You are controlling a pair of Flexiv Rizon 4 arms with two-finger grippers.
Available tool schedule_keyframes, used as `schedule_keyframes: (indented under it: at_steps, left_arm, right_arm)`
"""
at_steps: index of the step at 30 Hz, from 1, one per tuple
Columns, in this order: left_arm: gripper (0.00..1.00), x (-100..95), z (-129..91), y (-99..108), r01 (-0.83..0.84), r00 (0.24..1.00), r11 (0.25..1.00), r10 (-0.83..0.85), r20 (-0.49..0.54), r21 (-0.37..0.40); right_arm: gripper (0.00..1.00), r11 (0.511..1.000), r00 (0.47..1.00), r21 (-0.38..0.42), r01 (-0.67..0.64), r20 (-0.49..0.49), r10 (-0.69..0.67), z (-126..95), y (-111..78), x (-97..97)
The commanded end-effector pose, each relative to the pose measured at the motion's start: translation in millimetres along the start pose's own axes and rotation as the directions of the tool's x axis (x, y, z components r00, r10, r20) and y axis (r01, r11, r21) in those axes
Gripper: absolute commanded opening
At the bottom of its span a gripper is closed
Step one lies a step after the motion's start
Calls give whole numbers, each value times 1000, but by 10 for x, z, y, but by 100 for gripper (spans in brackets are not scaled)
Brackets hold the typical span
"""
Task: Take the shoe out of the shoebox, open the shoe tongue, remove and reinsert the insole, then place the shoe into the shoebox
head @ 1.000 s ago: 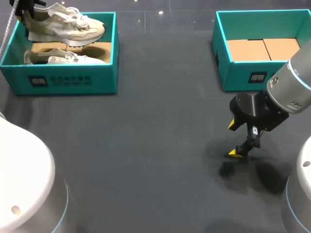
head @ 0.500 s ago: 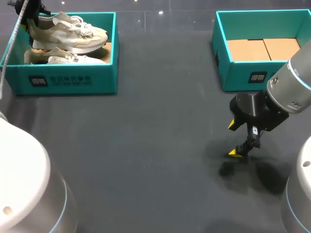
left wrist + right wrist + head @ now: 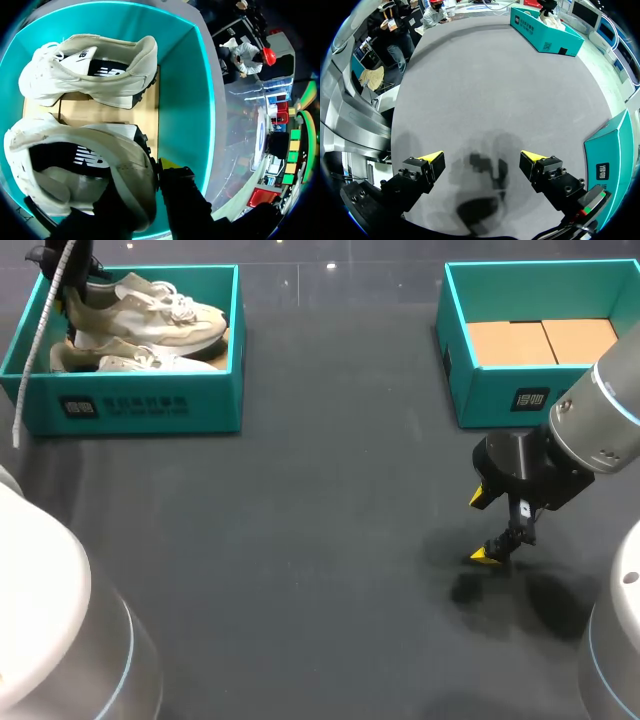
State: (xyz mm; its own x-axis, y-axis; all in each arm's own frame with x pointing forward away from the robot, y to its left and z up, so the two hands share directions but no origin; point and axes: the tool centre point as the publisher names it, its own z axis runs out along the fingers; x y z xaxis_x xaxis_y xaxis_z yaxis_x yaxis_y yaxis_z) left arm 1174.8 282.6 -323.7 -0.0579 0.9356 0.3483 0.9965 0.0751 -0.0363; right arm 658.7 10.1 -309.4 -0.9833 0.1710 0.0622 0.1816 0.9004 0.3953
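Your left gripper (image 3: 72, 285), at the upper left of the frame, is pinched tight on the heel of one cream sneaker (image 3: 150, 315). The sneaker is inside the teal shoebox (image 3: 140, 405), near the other sneaker (image 3: 130, 362). Your right gripper (image 3: 484, 528), at the lower right, is wide open well above the dark table (image 3: 300, 540), holding nothing.
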Motion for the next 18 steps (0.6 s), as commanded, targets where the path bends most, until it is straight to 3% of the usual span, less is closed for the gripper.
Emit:
schedule_keyframes:
  at_steps: [1,18]
  left_arm:
    - [0,-18,58,62,-1,1000,1000,1,1,10]
    - [0,-90,178,66,-2,1000,1000,3,24,-8]
  right_arm:
    - [100,1000,1000,0,0,4,0,7,-7,16]
    - [100,1000,1000,0,0,4,0,7,-7,16]
